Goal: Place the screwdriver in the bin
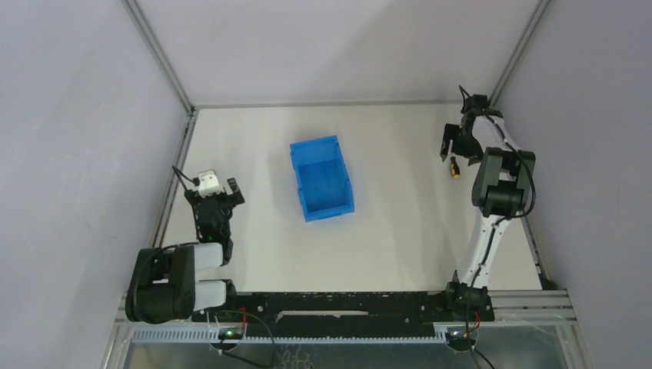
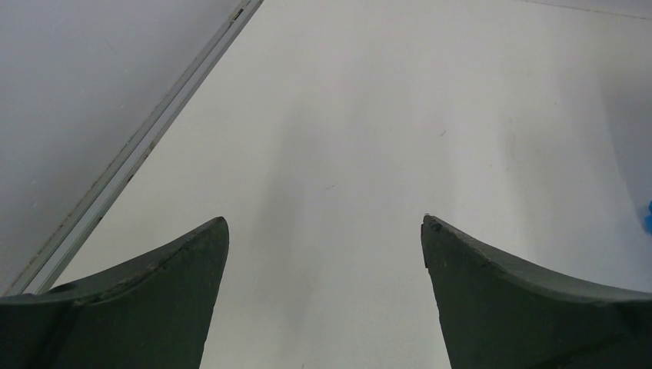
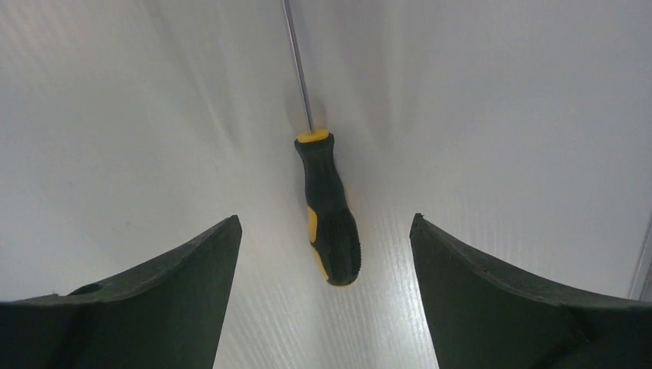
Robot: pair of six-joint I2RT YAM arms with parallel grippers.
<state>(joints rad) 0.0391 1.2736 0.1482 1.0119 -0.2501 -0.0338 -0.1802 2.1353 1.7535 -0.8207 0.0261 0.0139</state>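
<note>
The screwdriver [image 3: 330, 207], with a black and orange-yellow handle and a thin metal shaft, lies flat on the white table at the far right [image 1: 455, 167]. My right gripper [image 3: 324, 223] is open just above it. The butt of the handle lies between the two fingertips without touching them, and the shaft points away. In the top view the right gripper [image 1: 452, 152] hangs over the screwdriver. The blue bin [image 1: 323, 179] stands open-topped and empty at the table's middle. My left gripper [image 2: 324, 223] is open and empty over bare table, left of the bin [image 1: 215, 194].
An aluminium frame rail [image 2: 146, 142] runs along the table's left edge, close to the left gripper. Grey walls enclose the table on the left, back and right. A sliver of the bin shows at the right edge of the left wrist view [image 2: 648, 217].
</note>
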